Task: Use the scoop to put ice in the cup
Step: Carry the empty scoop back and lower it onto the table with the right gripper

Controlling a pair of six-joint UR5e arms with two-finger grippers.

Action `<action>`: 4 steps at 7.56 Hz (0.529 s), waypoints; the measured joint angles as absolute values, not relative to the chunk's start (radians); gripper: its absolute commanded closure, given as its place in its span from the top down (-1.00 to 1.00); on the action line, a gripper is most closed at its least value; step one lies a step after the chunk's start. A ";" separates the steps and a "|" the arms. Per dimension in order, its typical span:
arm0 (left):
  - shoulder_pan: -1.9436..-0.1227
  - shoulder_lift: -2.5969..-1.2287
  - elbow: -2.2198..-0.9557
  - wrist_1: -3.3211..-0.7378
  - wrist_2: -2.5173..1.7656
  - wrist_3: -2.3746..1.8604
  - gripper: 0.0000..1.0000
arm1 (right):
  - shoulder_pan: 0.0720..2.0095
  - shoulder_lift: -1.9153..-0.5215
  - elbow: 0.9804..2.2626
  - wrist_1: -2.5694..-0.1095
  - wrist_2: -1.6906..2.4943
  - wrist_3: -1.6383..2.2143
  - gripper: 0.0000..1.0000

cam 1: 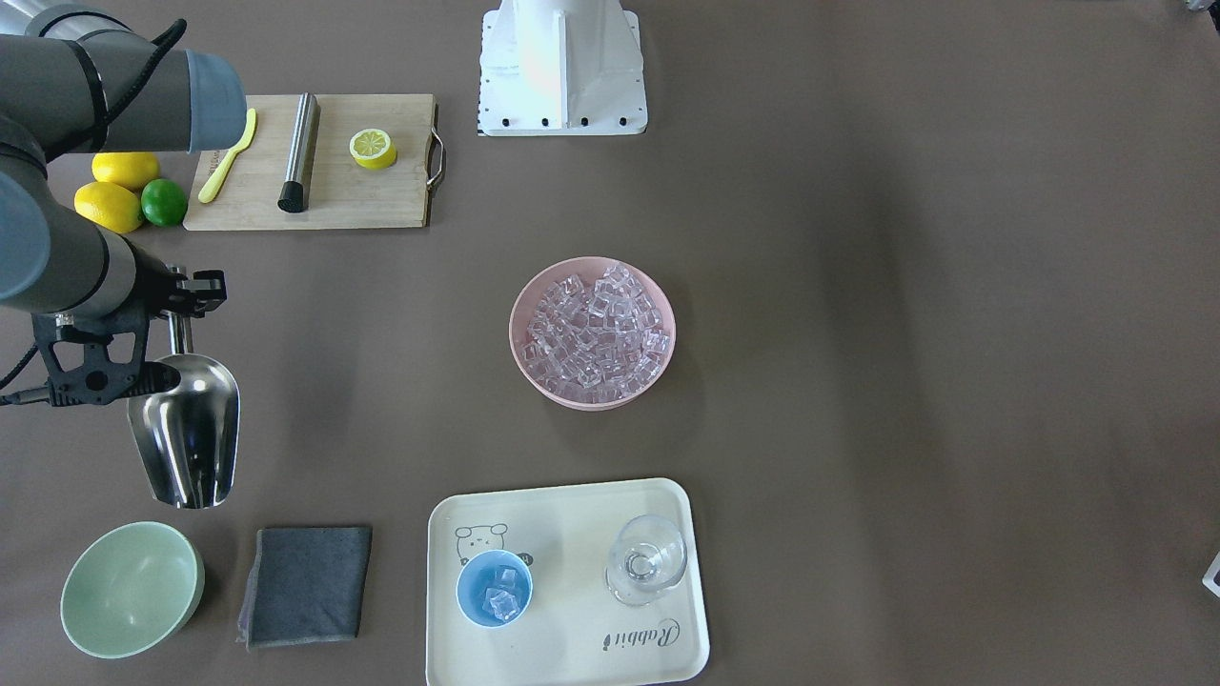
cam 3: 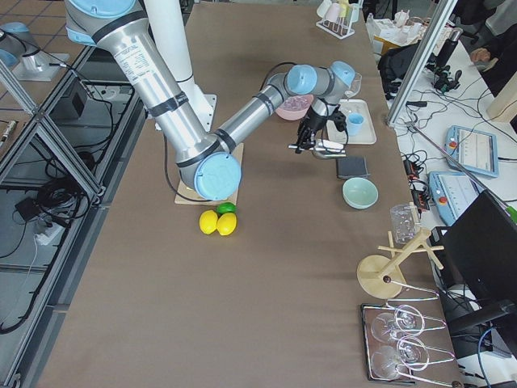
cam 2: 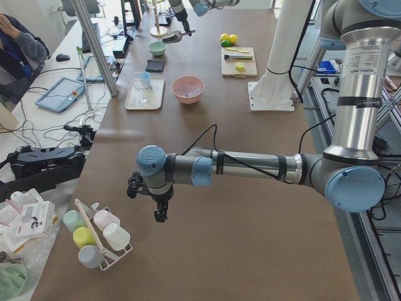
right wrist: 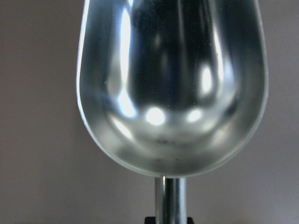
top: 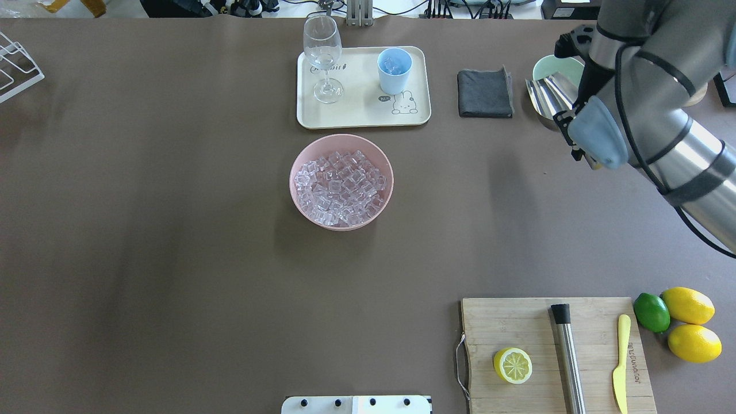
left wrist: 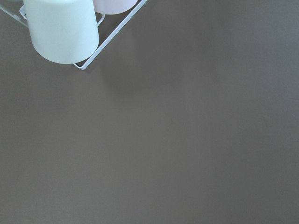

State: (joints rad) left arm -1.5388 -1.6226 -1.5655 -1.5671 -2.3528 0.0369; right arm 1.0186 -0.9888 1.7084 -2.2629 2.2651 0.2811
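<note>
Front view, scoop: the scoop (cam 1: 188,433) hangs empty, mouth toward the pale green bowl (cam 1: 129,589), well apart from the pink bowl (cam 1: 519,314). The right gripper (cam 1: 181,314) is pinched on its thin handle.
Front view, cup: the cup (cam 1: 494,588) stands upright on the tray (cam 1: 572,505) with a few cubes of ice (cam 1: 502,593) in it. The rest of the ice fills the pink bowl.
Step, my read: another load, or parking the scoop. If you load again, carry the trough level and tip slowly over the cup, clear of the wine glass (cam 1: 646,560).
Overhead: the arm hides the gripper and most of the scoop. The trough's lip shows against the green bowl's rim; contact unclear.
Left side view: the left gripper (cam 2: 160,210) hovers near the cup rack (cam 2: 100,244), far from the work. Spread or pressed together, you cannot tell.
Left wrist: no fingers in view, only table and the rack's cups.
Right wrist: trough bare, no cube. The fingers are cut off at the bottom edge.
</note>
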 measured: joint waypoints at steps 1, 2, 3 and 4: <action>-1.538 -1.623 -1.566 -1.566 -2.353 0.038 0.95 | 0.982 -1.076 1.765 -2.197 2.262 0.370 -1.00; -1.536 -1.623 -1.566 -1.566 -2.353 0.039 0.95 | 0.943 -1.144 1.789 -2.111 2.255 0.454 -1.00; -1.530 -1.623 -1.567 -1.567 -2.353 0.039 0.95 | 0.914 -1.192 1.796 -2.038 2.246 0.513 -1.00; -1.525 -1.623 -1.567 -1.567 -2.353 0.040 0.95 | 0.897 -1.218 1.794 -1.996 2.241 0.548 -1.00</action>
State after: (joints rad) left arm -1.5250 -1.6229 -1.5673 -1.5667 -2.3528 0.0397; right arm 0.8966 -1.2180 1.7942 -1.9963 2.2411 0.5484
